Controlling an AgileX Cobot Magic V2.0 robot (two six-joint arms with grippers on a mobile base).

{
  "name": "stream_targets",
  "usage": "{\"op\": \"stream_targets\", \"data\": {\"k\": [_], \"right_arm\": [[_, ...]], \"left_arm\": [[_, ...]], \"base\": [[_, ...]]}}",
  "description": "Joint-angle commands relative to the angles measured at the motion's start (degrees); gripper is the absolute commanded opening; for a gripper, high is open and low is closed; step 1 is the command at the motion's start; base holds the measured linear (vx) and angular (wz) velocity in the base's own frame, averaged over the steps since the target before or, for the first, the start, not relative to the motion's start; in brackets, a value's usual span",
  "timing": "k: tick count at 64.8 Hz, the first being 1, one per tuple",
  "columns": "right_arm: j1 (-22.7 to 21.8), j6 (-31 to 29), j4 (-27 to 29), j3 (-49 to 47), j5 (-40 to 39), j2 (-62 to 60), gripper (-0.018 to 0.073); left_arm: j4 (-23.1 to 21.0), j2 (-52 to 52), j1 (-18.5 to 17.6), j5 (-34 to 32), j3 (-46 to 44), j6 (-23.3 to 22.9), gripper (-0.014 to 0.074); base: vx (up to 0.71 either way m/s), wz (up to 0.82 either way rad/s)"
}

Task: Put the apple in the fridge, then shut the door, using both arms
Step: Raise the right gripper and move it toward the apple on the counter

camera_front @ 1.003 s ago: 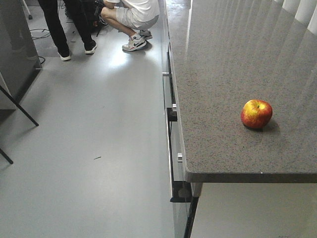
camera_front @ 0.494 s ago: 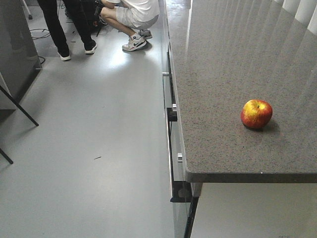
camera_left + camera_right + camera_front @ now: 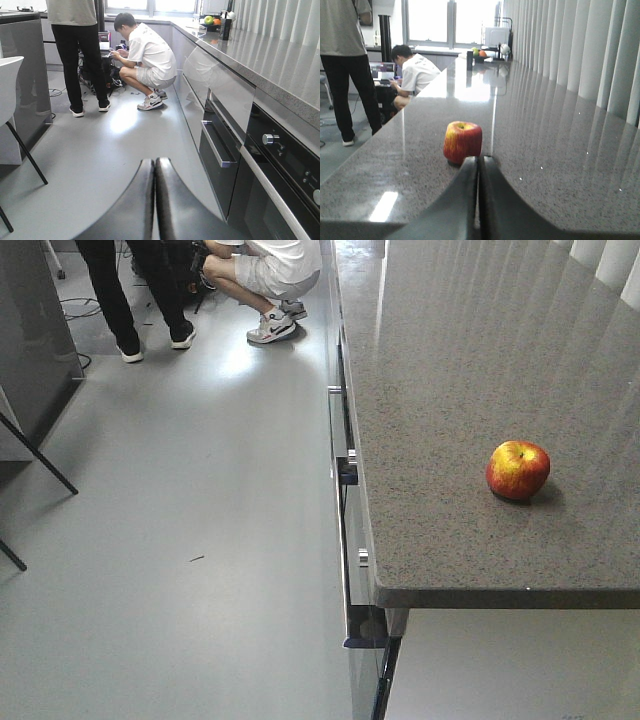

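The red and yellow apple (image 3: 518,470) sits on the grey speckled counter (image 3: 450,390), near its front right part. In the right wrist view the apple (image 3: 463,141) lies just beyond my right gripper (image 3: 479,161), which is shut and empty, apart from the apple. My left gripper (image 3: 154,162) is shut and empty, high over the grey floor beside the cabinet fronts. A dark grey appliance side (image 3: 22,85) stands at the left; I cannot tell whether it is the fridge. No open door shows.
Two people, one standing (image 3: 75,45) and one crouching (image 3: 145,55), are at the far end of the aisle. Drawers and an oven front (image 3: 280,165) line the right side. A chair leg (image 3: 35,455) stands at the left. A fruit bowl (image 3: 212,21) sits far down the counter.
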Motion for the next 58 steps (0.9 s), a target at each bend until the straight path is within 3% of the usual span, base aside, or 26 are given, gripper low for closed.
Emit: {"op": "stream_targets", "data": {"k": [1,12,22,31,46,52,58], "right_arm": [[0.02,3.50,3.04,-0.24,-7.21,-0.56,0.0004],[0.02,18.52,18.96,-0.24,-8.32,-0.56,0.0004],[0.08,20.00,19.87,-1.68,-6.76,-0.56,0.0004],[0.08,17.08,16.69,-10.20,3.98,0.61,0.0006],[0.08,3.79,13.35,-30.23,16.12,11.69,0.0033],[0.08,-1.51,13.43,-37.29,20.90,18.12,0.0100],[0.08,-5.17,14.06,-41.62,23.75,23.25,0.0229]], "left_arm": [[0.02,-0.82,-0.22,-4.33,-0.99,-0.52,-0.0006],[0.02,-0.82,-0.22,-4.33,-0.99,-0.52,-0.0006],[0.02,-0.82,-0.22,-4.33,-0.99,-0.52,-0.0006],[0.02,-0.82,-0.22,-4.33,-0.99,-0.52,-0.0006],[0.02,-0.82,-0.22,-4.33,-0.99,-0.52,-0.0006],[0.02,-0.82,-0.22,-4.33,-0.99,-0.52,-0.0006],[0.02,-0.82,-0.22,-4.33,-0.99,-0.52,-0.0006]], "base": [[0.00,0.00],[0.00,0.00],[0.00,0.00],[0.00,0.00],[0.00,0.00],[0.00,0.00],[0.00,0.00]]}}
